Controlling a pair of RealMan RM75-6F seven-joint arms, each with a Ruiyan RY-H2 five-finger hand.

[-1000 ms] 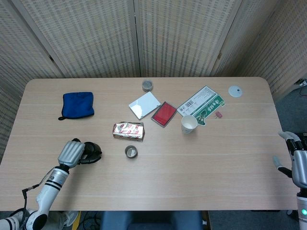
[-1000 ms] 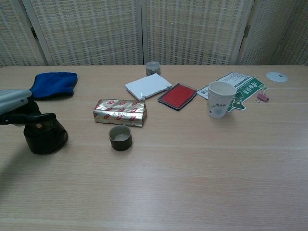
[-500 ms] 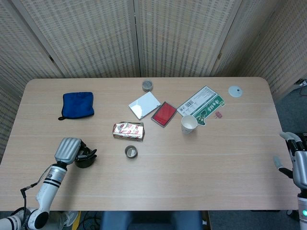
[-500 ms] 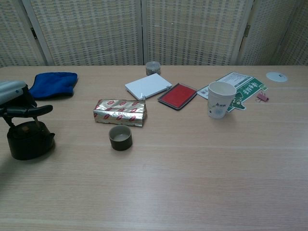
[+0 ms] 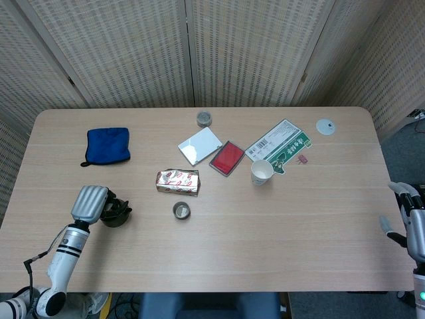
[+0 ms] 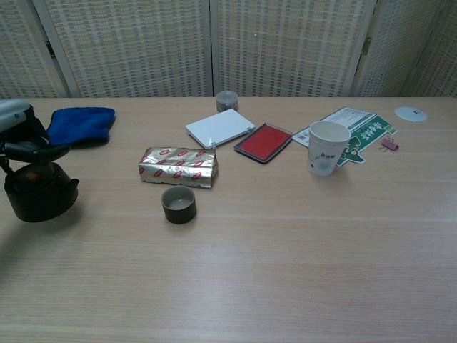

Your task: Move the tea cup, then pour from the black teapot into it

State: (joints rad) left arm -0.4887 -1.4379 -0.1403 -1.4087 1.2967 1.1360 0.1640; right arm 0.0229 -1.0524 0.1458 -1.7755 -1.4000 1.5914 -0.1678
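The black teapot [image 5: 117, 213] [image 6: 39, 194] is held just above the table's front left. My left hand [image 5: 90, 202] [image 6: 19, 131] is right beside it on its left, fingers curled over the top handle and gripping it. The tea cup [image 5: 181, 211] [image 6: 178, 204], small and olive-brown, sits upright in the middle of the table, well to the right of the teapot and just in front of the foil packet. Off the table's right edge, my right hand [image 5: 411, 224] hangs with fingers spread and holds nothing; the chest view does not show it.
A foil packet [image 5: 177, 181] lies behind the cup. Further back are a blue cloth [image 5: 107, 145], a white box [image 5: 199, 145], a red pad [image 5: 228, 157], a paper cup [image 5: 261, 172], a green leaflet [image 5: 282, 146], a small tin [image 5: 204, 118] and a white disc [image 5: 325, 126].
My left hand has carried the teapot leftward, away from the tea cup, and slightly back. The cup and my right hand have stayed where they were.
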